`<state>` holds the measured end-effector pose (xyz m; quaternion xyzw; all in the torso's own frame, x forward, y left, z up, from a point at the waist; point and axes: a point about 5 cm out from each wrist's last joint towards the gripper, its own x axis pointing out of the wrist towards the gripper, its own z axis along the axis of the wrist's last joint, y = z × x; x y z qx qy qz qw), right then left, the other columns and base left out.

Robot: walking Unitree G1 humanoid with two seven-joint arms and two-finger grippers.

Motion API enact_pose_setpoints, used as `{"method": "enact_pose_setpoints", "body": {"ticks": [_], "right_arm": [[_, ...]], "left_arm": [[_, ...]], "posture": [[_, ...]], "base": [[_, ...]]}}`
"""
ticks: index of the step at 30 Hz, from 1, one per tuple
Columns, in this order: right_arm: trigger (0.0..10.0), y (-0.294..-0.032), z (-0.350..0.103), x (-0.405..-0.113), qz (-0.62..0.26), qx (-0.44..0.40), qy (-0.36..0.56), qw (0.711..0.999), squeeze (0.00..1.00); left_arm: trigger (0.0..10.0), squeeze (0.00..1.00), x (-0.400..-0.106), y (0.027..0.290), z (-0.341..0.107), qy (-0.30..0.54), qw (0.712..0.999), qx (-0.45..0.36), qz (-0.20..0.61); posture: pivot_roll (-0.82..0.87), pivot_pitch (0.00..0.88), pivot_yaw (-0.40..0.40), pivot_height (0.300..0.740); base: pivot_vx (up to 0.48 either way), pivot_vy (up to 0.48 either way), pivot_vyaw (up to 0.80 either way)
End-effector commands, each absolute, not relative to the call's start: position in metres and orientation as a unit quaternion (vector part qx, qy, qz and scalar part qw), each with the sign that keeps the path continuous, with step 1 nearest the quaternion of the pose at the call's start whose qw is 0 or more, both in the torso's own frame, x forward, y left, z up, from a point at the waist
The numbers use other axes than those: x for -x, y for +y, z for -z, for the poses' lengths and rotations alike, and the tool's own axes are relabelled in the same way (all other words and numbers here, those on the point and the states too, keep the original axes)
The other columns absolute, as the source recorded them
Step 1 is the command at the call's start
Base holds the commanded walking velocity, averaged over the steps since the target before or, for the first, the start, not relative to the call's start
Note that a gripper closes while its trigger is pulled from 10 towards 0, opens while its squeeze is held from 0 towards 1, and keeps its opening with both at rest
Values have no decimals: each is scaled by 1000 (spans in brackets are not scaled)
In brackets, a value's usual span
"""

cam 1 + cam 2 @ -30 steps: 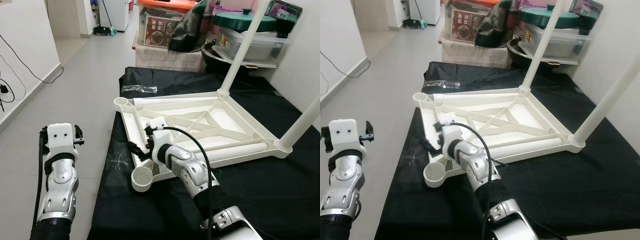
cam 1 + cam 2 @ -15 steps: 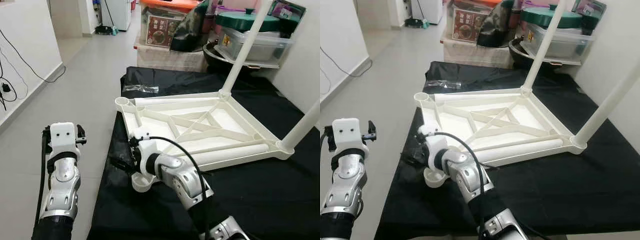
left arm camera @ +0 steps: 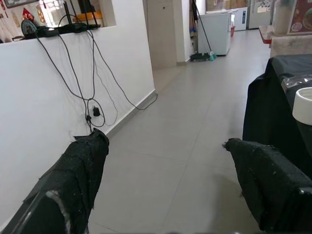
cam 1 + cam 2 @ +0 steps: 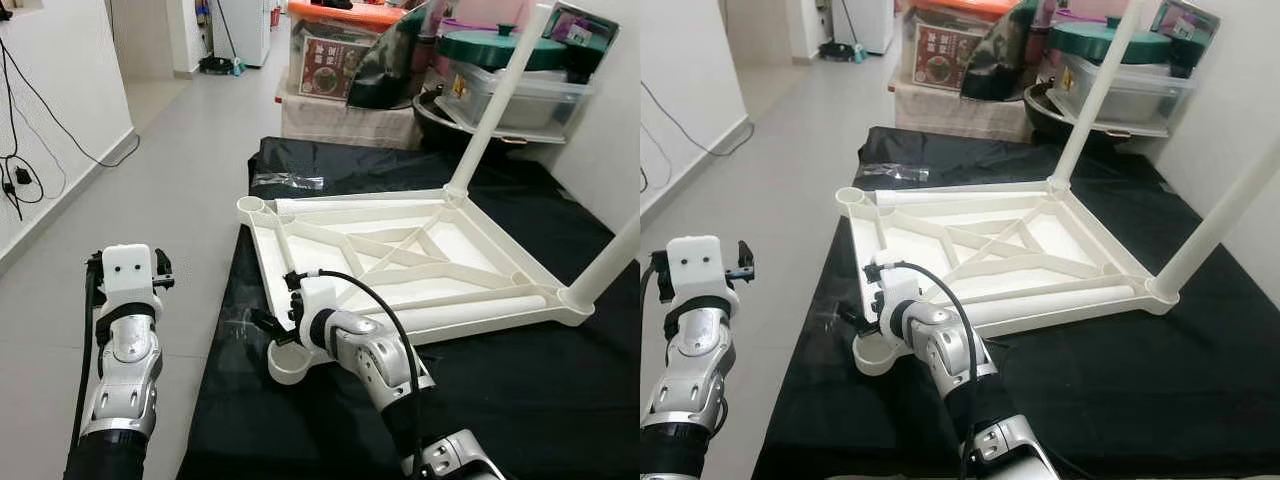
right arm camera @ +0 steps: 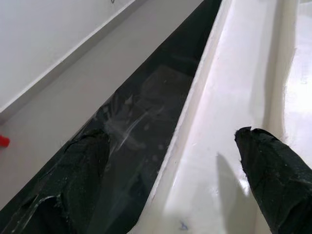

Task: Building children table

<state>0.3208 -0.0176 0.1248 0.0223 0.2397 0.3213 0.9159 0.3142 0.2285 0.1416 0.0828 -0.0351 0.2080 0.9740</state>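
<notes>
Your white children's table (image 4: 400, 255) lies upside down on the black cloth (image 4: 520, 400) that covers the desk. Two white legs (image 4: 497, 100) stand up from its right-hand corners. Your right gripper (image 4: 272, 325) sits over the left edge of the table, just beside the empty round leg socket (image 4: 287, 365). Its fingers (image 5: 273, 170) are spread apart, one on each side of the rim, holding nothing. Your left gripper (image 3: 165, 170) hangs over the grey floor (image 4: 150, 190) beside the desk, fingers also apart.
</notes>
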Motion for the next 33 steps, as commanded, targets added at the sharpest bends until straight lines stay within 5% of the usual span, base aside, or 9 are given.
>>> {"method": "enact_pose_setpoints", "body": {"ticks": [1,3,5,14,22,24,27,30,33], "right_arm": [[10000,-19,-116,-317,-322,-18,264,909,0],[9255,-21,-115,-314,-330,-17,275,903,0],[10000,-23,-113,-311,-343,-2,280,897,0],[10000,-47,-93,-291,-408,114,296,856,0],[10000,-155,-79,-260,-472,282,362,753,0],[10000,-161,-80,-259,-475,291,365,746,0],[10000,-198,-82,-246,-500,357,383,690,0],[10000,-211,-83,-240,-509,377,391,668,0],[10000,-245,-96,-215,-554,405,414,598,0]], "left_arm": [[10000,0,-316,222,-136,-26,977,-82,-197],[10000,0,-317,220,-136,-25,977,-82,-193],[10000,0,-317,219,-135,-24,978,-82,-191],[10000,0,-317,217,-133,-19,980,-81,-183],[10000,0,-317,211,-126,-9,983,-77,-169],[10000,0,-317,210,-126,-8,983,-77,-168],[10000,0,-318,208,-126,-8,984,-77,-162],[10000,0,-318,208,-126,-8,984,-77,-162],[10000,0,-318,210,-125,-6,984,-78,-162]], "posture": [[102,0,-112,740],[101,0,-115,740],[99,0,-116,740],[97,0,-122,740],[72,0,-119,740],[72,0,-119,740],[70,0,-120,740],[70,0,-120,740],[67,0,-121,740]], "base": [[0,0,0],[0,0,0],[0,0,0],[0,0,0],[0,0,0],[0,0,0],[0,0,0],[0,0,0],[0,0,0]]}}
